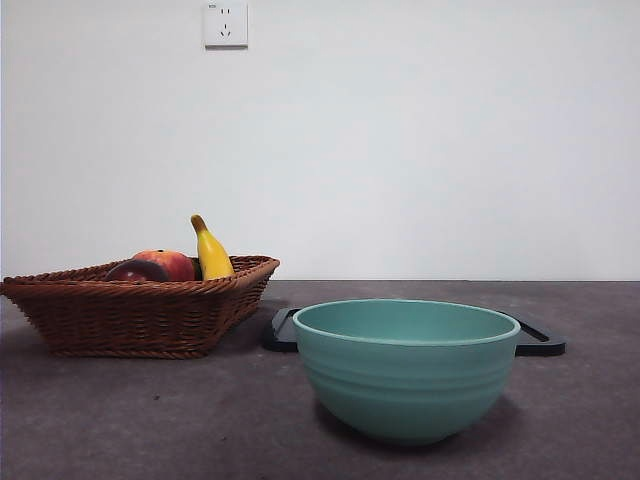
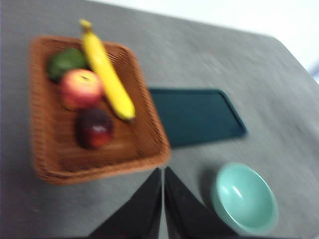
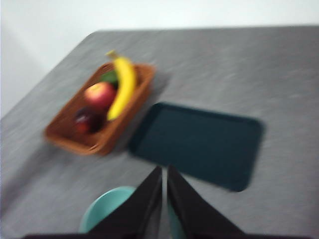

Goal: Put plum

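A: Where's the plum?

B: Small round dark maroon plum [image 2: 94, 128] sits in the brown woven wicker basket [image 2: 144, 149], beside the red-orange apple-like fruit [image 2: 80, 88] and the long yellow banana [image 2: 107, 74]. Untouched.

A: Grippers?

B: Left gripper [image 2: 163, 172] jaws together, high above the table, holding nothing. Right gripper [image 3: 164, 169] the same.

A: Handling?

B: My guess: light, firm, smooth skin, so it may slip or roll. Pinch across its widest middle from above, moderate force, away from the apple side.
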Motion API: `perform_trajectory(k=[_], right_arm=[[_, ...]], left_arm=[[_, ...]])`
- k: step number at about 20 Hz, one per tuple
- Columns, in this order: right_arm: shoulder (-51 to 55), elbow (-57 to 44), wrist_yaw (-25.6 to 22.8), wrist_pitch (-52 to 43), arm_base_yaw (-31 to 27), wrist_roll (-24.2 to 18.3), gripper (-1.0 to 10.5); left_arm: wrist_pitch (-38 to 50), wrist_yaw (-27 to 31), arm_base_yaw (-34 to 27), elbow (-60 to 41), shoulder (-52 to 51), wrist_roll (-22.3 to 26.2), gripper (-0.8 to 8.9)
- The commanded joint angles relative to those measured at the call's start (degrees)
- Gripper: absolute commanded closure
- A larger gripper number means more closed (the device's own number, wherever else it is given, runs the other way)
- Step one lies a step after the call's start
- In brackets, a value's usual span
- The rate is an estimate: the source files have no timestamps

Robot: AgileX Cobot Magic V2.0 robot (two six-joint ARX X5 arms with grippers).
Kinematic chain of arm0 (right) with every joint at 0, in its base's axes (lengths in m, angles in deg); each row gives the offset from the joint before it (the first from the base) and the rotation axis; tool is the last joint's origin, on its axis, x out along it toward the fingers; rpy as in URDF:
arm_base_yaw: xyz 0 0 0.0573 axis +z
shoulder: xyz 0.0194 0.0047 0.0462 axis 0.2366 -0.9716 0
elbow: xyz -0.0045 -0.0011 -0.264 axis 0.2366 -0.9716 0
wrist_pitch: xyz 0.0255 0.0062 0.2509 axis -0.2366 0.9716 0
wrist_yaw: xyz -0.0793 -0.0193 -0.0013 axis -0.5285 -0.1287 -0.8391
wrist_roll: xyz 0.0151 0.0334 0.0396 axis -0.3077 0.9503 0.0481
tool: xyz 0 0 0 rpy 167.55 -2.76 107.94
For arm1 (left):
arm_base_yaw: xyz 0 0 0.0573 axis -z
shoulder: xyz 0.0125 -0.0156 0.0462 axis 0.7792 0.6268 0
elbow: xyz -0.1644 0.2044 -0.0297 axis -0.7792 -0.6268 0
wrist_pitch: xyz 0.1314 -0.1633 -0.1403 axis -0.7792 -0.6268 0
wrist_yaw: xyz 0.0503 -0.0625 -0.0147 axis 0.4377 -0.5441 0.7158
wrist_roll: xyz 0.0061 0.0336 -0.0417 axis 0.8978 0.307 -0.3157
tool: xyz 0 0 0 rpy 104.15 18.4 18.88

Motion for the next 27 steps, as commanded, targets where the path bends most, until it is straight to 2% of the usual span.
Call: perform_trajectory(k=[1,4,8,12,16,17,20,21,24,27], right_arm=[[-2.9,4.4,2.1,4.9,1.7,-4.1,9.4],[-5.4,7.3,3.0,11.0,4.5,-7.4,9.4],[-6.4,8.0,2.7,16.1,9.1,-10.3,9.4],[-6.6,8.0,2.5,18.0,13.1,-11.4,9.4],[-6.6,8.0,2.6,18.0,13.9,-11.3,9.4],[-6.6,8.0,2.6,17.9,13.9,-11.1,9.1],[-6.6,8.0,2.5,17.8,13.9,-9.8,5.5],[-6.6,8.0,2.6,17.8,13.9,-9.7,4.9],[-6.6,8.0,2.6,17.7,13.9,-9.6,4.8],[-6.6,8.0,2.6,17.7,13.9,-9.6,4.8]], left_arm=[[-4.6,-3.7,0.8,3.5,2.6,6.7,8.05],[-9.2,-5.5,2.0,5.7,4.8,9.8,8.05],[-12.1,-8.2,3.3,6.4,5.5,10.9,8.05],[-13.3,-8.2,3.9,6.4,5.5,11.2,8.05],[-13.3,-8.2,3.9,6.4,5.5,11.1,7.86],[-13.3,-8.2,3.9,6.4,5.5,11.1,7.39],[-13.3,-8.0,3.9,6.4,5.5,10.7,4.85],[-13.2,-7.9,3.9,6.4,5.5,10.6,4.13],[-13.0,-5.7,3.9,6.4,5.5,9.1,3.43],[-11.7,-2.4,3.9,6.4,6.3,8.2,3.43]])
